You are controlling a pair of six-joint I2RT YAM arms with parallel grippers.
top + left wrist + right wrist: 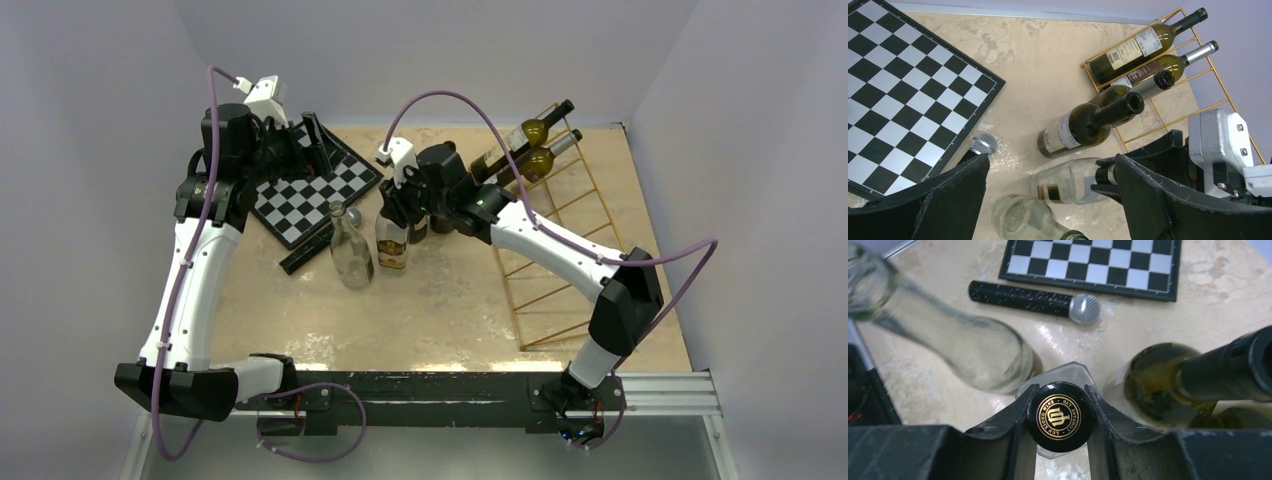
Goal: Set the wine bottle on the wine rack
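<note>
A clear square wine bottle (pixel 392 245) with a black gold-printed cap (pixel 1060 416) stands upright mid-table. My right gripper (pixel 395 205) is shut on its cap and neck from the side, slanting down; the right wrist view shows both jaws pressed against the cap. It also shows in the left wrist view (pixel 1073 182). The gold rod wine rack (pixel 556 295) lies to the right, with two green bottles (pixel 527 135) resting at its far end. My left gripper (pixel 316 145) hovers open and empty over the chessboard's corner.
A clear round bottle (pixel 351 252) stands just left of the held bottle. Two dark green bottles (pixel 1083 125) stand just behind it, toward the rack. A black microphone (pixel 305 250) lies beside the chessboard (pixel 310 195). Walls close in on three sides.
</note>
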